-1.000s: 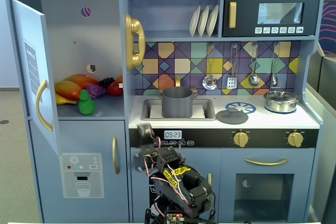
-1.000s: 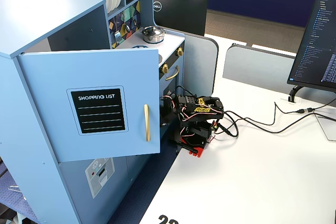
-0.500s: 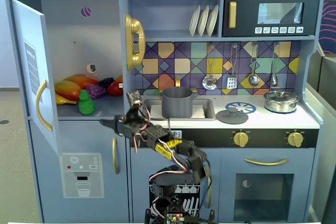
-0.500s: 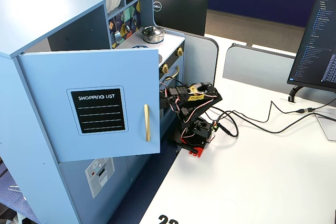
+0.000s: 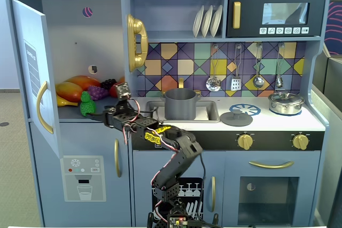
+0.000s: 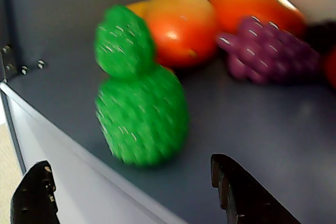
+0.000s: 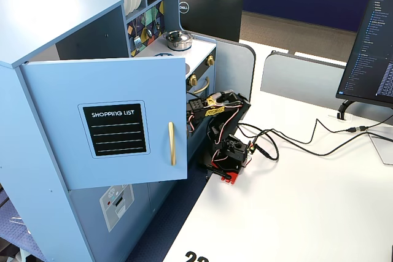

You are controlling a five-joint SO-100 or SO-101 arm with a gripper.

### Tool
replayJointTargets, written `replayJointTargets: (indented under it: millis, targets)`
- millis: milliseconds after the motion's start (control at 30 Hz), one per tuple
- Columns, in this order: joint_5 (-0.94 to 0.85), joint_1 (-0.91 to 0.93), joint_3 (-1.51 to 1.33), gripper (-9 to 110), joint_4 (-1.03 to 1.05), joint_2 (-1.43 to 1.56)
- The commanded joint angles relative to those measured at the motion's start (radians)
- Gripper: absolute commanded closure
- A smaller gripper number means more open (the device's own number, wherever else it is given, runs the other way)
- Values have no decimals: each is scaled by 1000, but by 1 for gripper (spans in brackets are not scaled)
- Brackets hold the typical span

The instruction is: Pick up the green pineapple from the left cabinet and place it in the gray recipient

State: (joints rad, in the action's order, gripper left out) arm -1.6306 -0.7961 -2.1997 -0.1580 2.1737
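The gripper (image 6: 131,192) is spread wide just before the green pineapple (image 6: 139,90), which stands upright in the left cabinet (image 5: 80,36).

Left cabinet (image 5: 75,52) shelf floor, blue-gray, door swung open. Green pineapple (image 5: 86,105) stands upright near front edge, about 7 o'clock on shelf in fixed view. Orange-yellow fruits (image 5: 77,86) lie behind it at 10 to 12 o'clock, touching each other. Purple grape bunch (image 5: 98,92) at 1 o'clock of pineapple, dark fruit (image 5: 108,84) beyond at 2 o'clock. Wrist view: pineapple (image 6: 140,109) blurred, on bare shelf, fruits (image 6: 181,24) and grapes (image 6: 268,51) close behind.
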Motion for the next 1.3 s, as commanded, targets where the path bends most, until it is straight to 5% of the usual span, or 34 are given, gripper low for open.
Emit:
replayJointTargets:
  millis: [0, 767, 967, 1267]
  targets:
    - [-11, -14, 147, 69, -69, -83]
    - [60, -37, 479, 73, -3, -425]
    - [-63, -60, 594, 100, 11, -497]
    - [-212, -118, 594, 102, -44, -302]
